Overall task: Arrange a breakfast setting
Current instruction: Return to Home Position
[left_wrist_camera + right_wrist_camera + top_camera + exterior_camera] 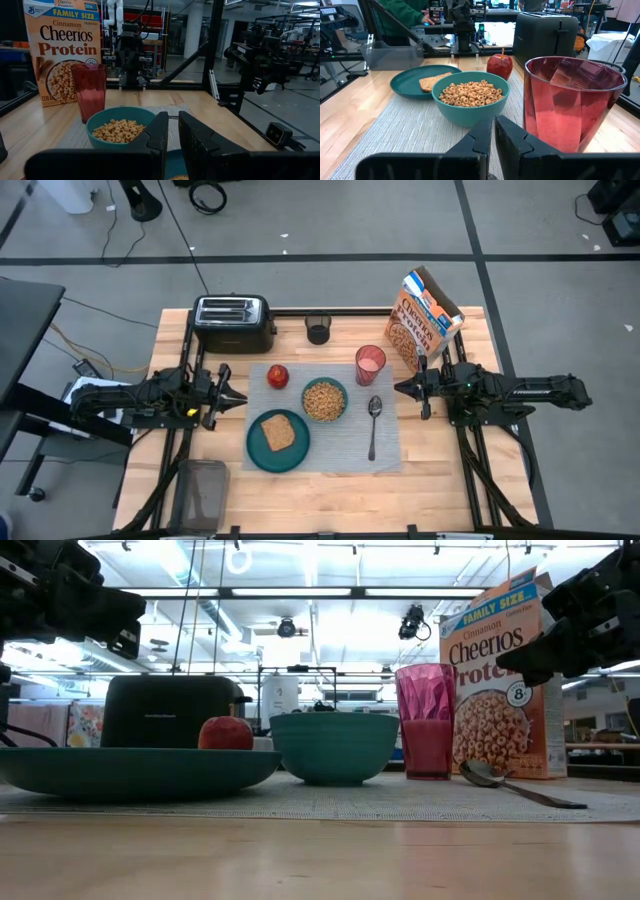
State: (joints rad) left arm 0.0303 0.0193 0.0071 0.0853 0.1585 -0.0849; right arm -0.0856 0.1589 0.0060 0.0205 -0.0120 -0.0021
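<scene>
The left gripper (240, 396) was slightly open and the right gripper (400, 387) had its fingers pressed together, both holding nothing. The pink cup (570, 110) stood close in front of the right fingers, beside the bowl (467, 114). A careless swing home could tip it over.

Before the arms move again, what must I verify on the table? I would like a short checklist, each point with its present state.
1. Left gripper empty, beside the placemat: ok.
2. Right gripper empty, apart from the pink cup: ok.
3. Bowl on the placemat, holding cereal: ok.
4. Toast slice lying on the plate: ok.
5. Spoon flat on the placemat, beside the bowl: ok.
6. Cheerios box standing upright: ok.
</scene>
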